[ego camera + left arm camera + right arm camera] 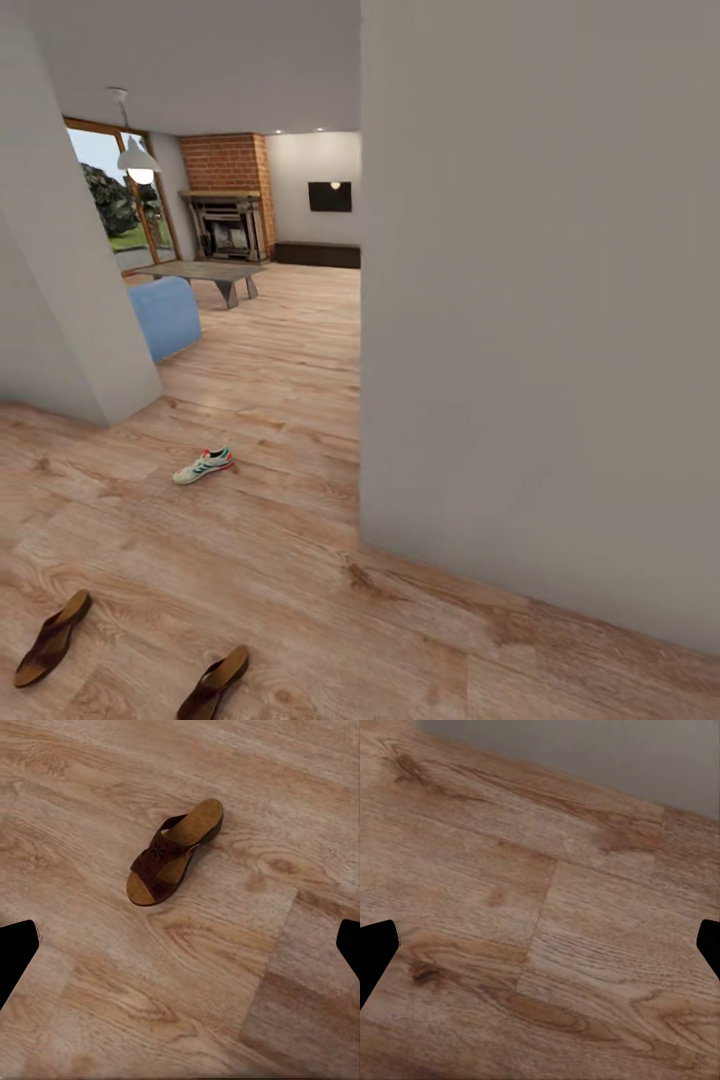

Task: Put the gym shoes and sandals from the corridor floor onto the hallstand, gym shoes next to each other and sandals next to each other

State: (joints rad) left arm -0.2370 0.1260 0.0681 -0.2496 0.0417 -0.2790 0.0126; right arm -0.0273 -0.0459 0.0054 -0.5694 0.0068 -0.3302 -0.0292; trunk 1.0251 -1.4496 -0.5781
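Brown sandal lies on floor beneath the wide-spread, empty left pincer.

No text, label, brand, number or sign can be read anywhere. The gym shoe on the corridor floor is too small for any marking to be made out.

Head view looks down the corridor; both wrist views face the floor closely.
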